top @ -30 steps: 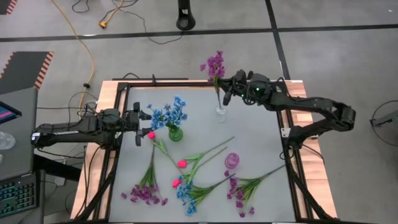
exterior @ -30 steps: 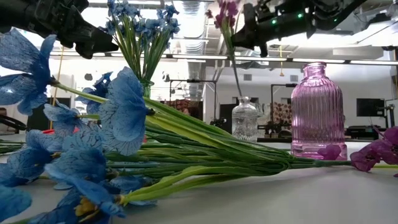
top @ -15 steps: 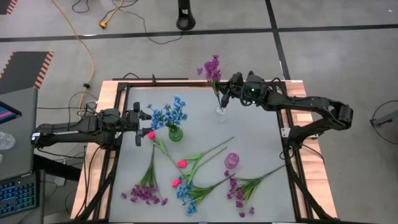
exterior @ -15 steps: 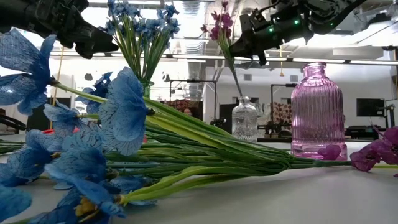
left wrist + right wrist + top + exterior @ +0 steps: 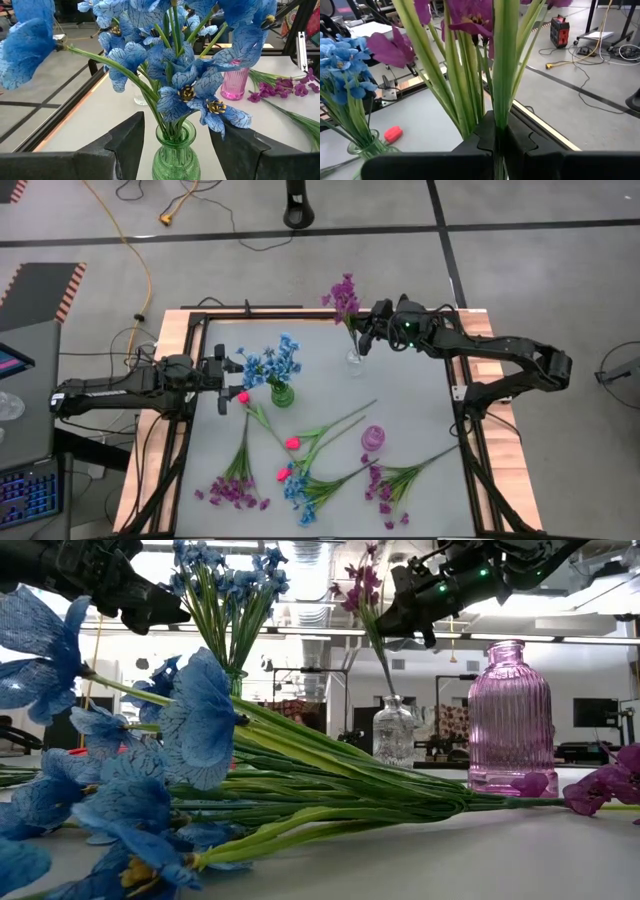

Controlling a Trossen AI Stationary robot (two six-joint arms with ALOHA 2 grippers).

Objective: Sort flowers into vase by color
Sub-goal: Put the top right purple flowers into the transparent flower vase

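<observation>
Above ribbed clear glass vase (image 5: 355, 358), right hand (image 5: 366, 332) pinching thin-stemmed purple sprig (image 5: 345, 295)

One camera hangs overhead, looking straight down on the whole surface (image 5: 400, 390) and both arms. Another sits at surface height, so close to the fallen blue flowers (image 5: 150, 790) that they fill its foreground, looking across into the room. Each wrist camera peers forward past its own pincer, very near the blooms. The green vase (image 5: 175, 157) appears in both wrist views and from above; the pink vase (image 5: 510, 720) shows low and overhead.
</observation>
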